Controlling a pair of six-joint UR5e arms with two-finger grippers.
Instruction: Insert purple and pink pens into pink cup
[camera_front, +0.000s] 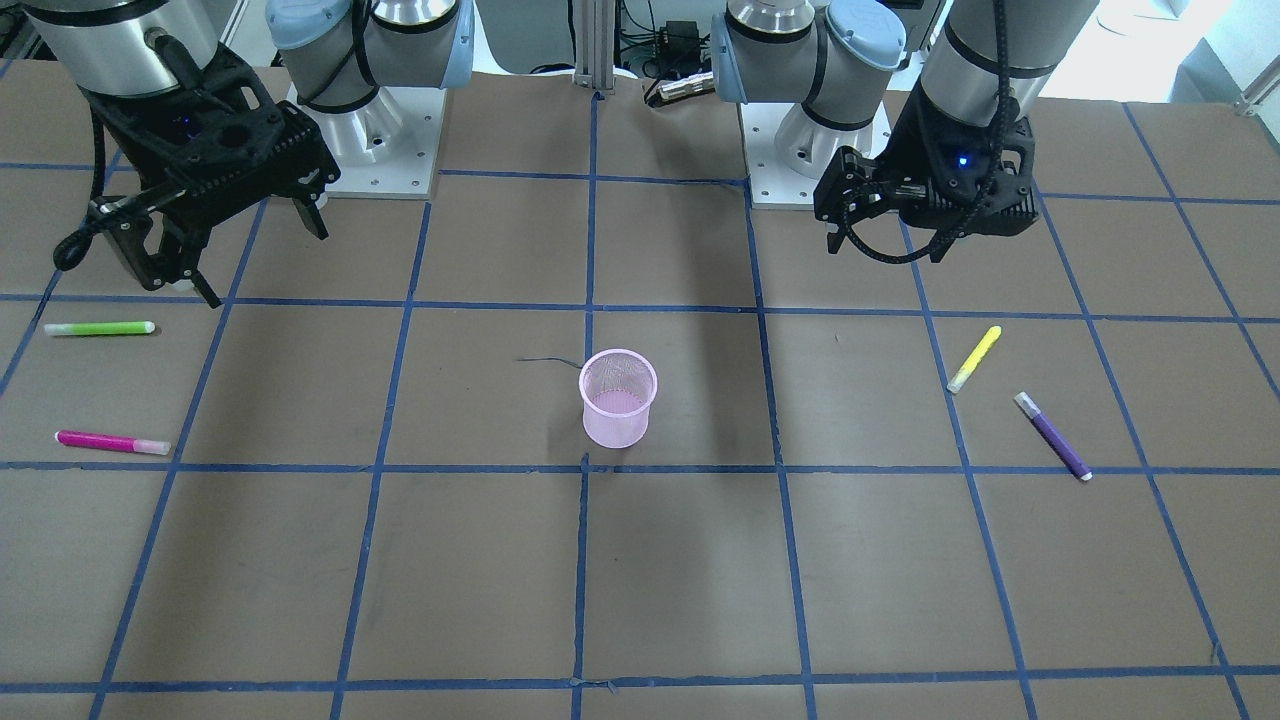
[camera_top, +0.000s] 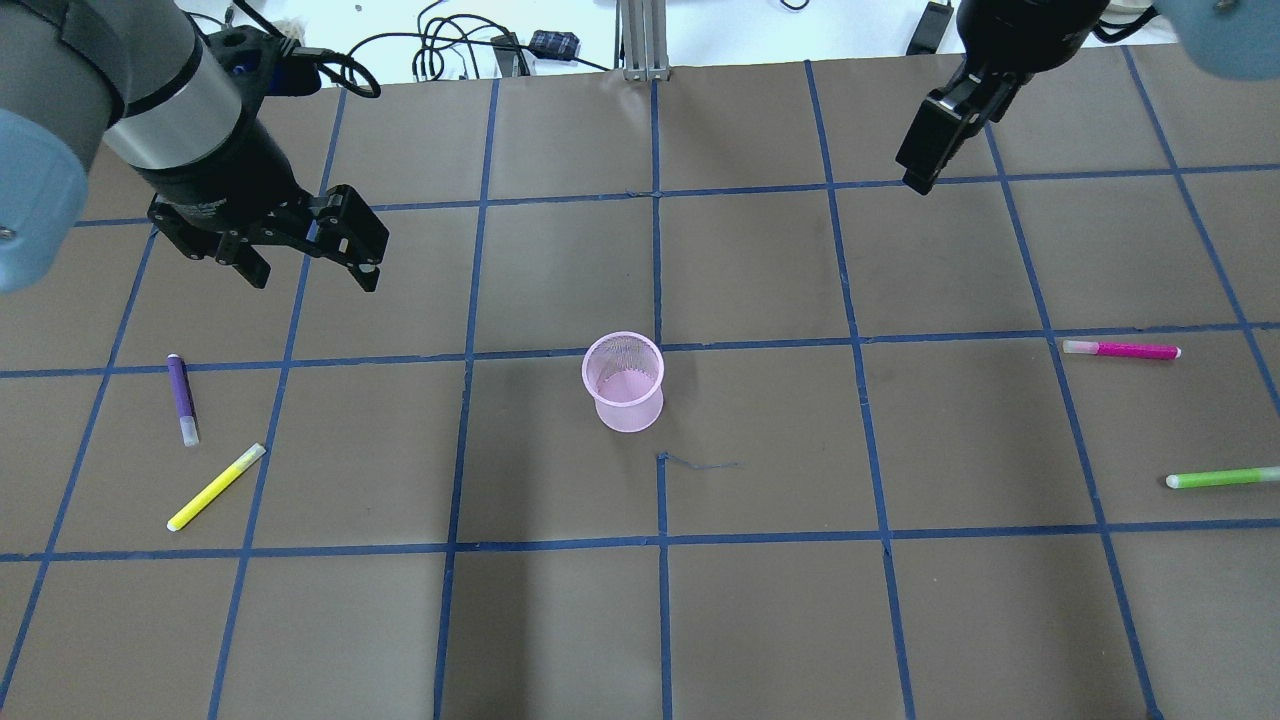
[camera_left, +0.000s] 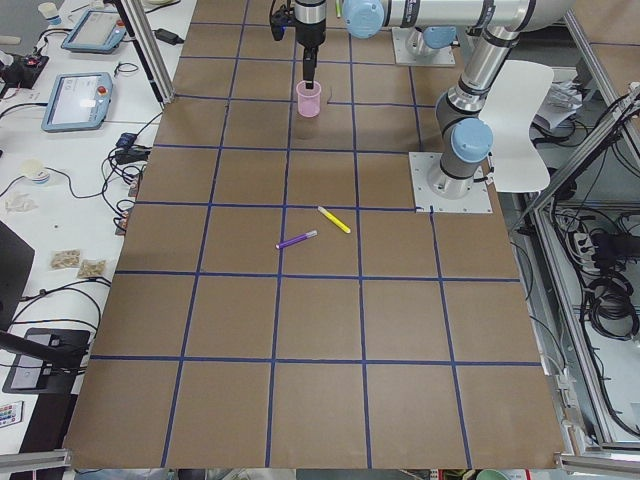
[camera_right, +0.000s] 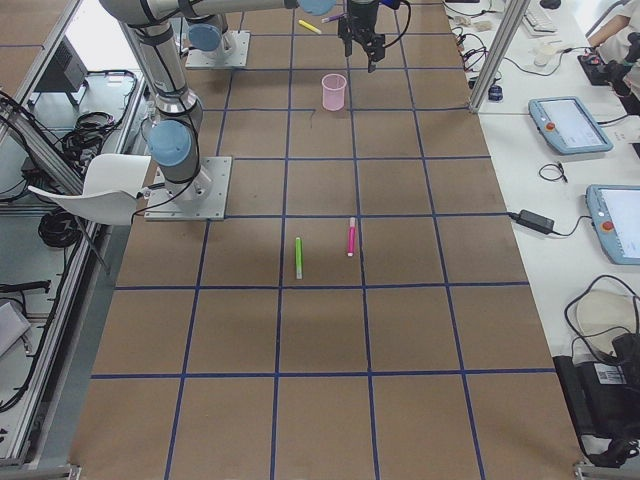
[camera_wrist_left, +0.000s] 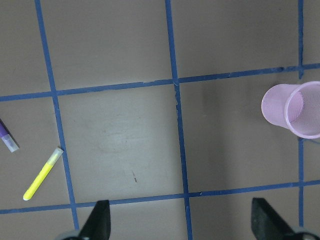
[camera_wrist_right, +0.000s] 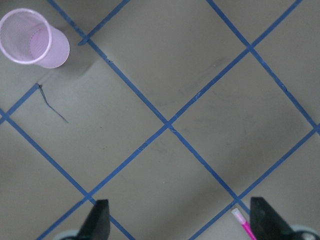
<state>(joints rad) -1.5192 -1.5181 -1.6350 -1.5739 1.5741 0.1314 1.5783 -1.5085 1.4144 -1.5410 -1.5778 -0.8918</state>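
Note:
The pink mesh cup (camera_top: 624, 380) stands upright mid-table and also shows in the front view (camera_front: 618, 397). The purple pen (camera_top: 182, 400) lies flat on my left side, below and left of my left gripper (camera_top: 313, 280), which is open, empty and raised above the table. The left wrist view shows the cup (camera_wrist_left: 292, 110) at the right edge and the purple pen's tip (camera_wrist_left: 6, 135) at the left edge. The pink pen (camera_top: 1120, 349) lies flat on my right side. My right gripper (camera_front: 265, 262) is open, empty and raised, behind the pink pen (camera_wrist_right: 244, 224).
A yellow pen (camera_top: 215, 487) lies next to the purple pen. A green pen (camera_top: 1222, 478) lies on the table's right side, close to the pink pen. Blue tape lines grid the brown table. Both arm bases (camera_front: 372, 140) stand at the robot's edge of the table.

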